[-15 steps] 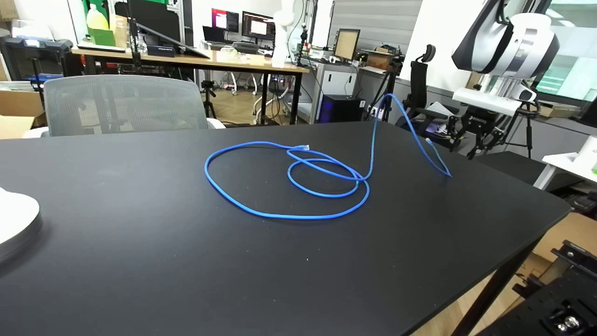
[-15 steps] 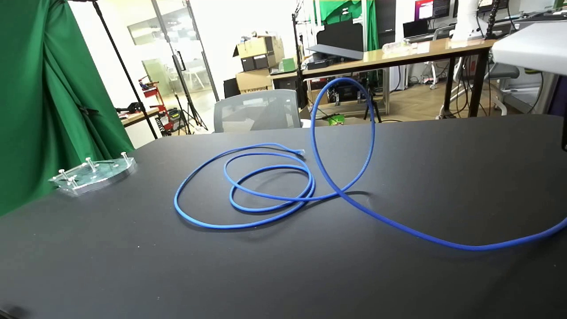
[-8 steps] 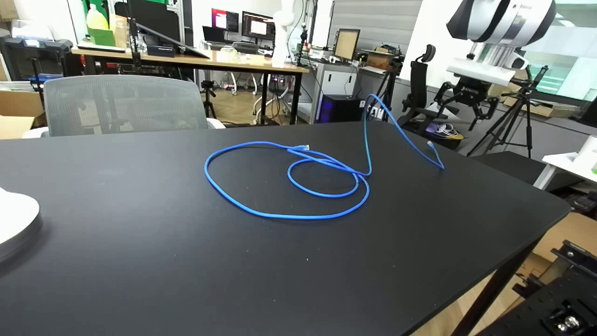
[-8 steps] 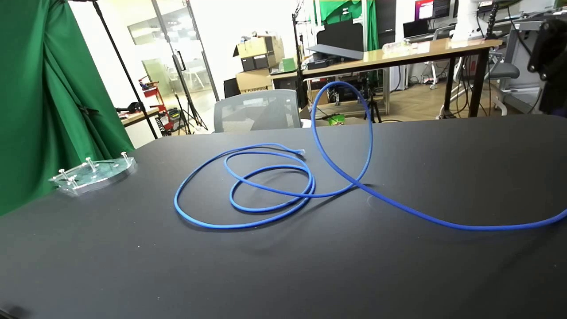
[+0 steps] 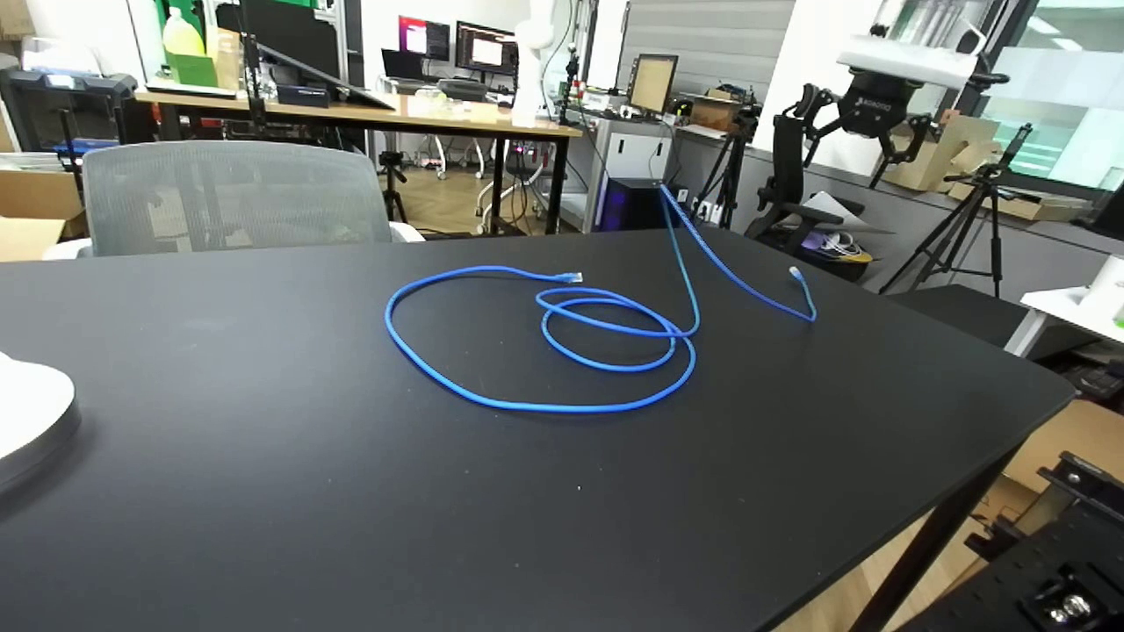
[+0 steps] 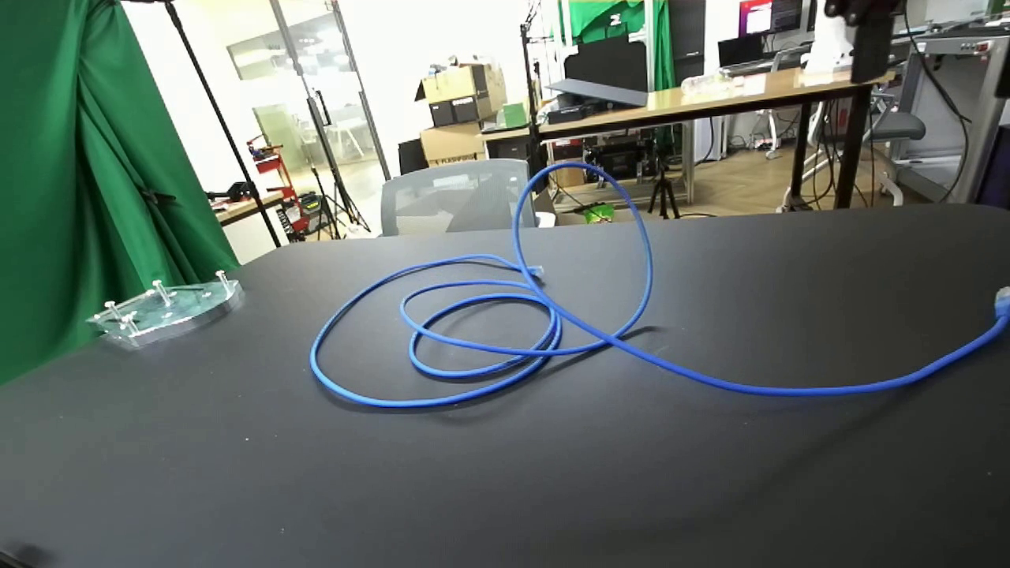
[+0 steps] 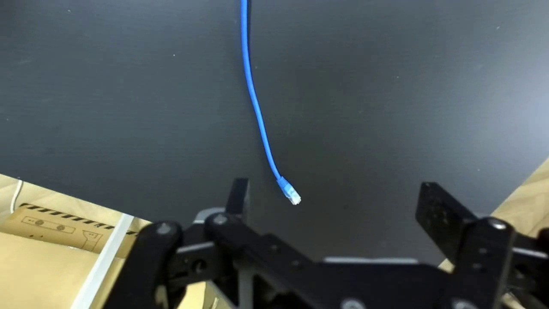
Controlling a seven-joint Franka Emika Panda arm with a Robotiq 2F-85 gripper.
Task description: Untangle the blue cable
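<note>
The blue cable (image 5: 544,407) lies in overlapping loops on the black table (image 5: 351,509). In both exterior views one loop stands up off the tabletop, also seen on the cable (image 6: 649,268) there. One clear plug (image 6: 536,272) lies behind the flat loops. The other plug (image 6: 1003,301) is at the free end, which bends upward near the table's right side. My gripper (image 5: 841,174) is open and empty, raised above the table. In the wrist view the gripper (image 7: 334,184) has its fingers wide apart, with the free-end plug (image 7: 293,196) below, nearer the left finger.
A grey mesh chair (image 5: 237,197) stands behind the table. A white rounded object (image 5: 31,421) sits at the table's left. A clear plate with bolts (image 6: 166,312) lies on the table. In the wrist view, a cardboard box (image 7: 47,266) shows beyond the table edge.
My gripper has risen and shifted a little left in an exterior view. The standing loop has sunk and leaned left. The cable's free end has shifted, and its plug now shows in both exterior views.
</note>
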